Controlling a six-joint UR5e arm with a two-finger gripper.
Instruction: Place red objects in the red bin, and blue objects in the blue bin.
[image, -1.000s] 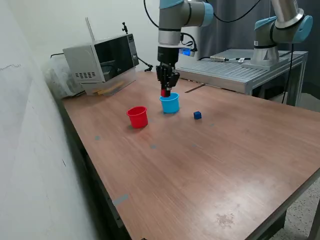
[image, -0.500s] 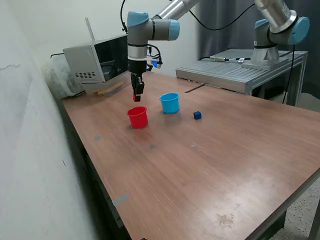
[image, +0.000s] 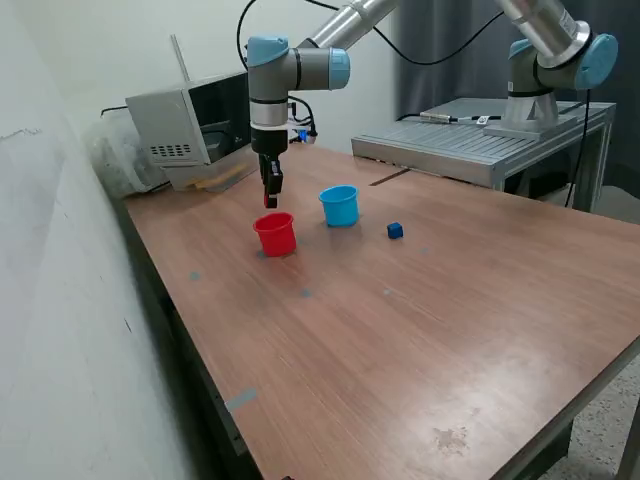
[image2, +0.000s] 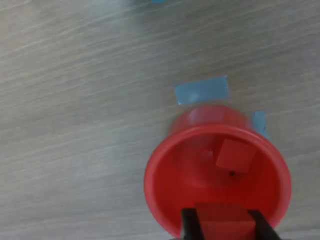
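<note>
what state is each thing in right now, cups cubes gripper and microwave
gripper: shut on a red cube, above the red cup
held red cube: clamped between the fingers, not yet released
red cup: upright, one red cube already inside
red cube in cup: lying on the cup's bottom
light blue cup: upright, contents not visible
dark blue cube: loose on the table
microwave: door closed

held red cube (image2: 223, 223) and fingers (image2: 189, 225) cut off by frame edge

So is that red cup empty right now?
No. The wrist view shows one red cube lying inside the red cup, while the gripper holds another above it.
</note>
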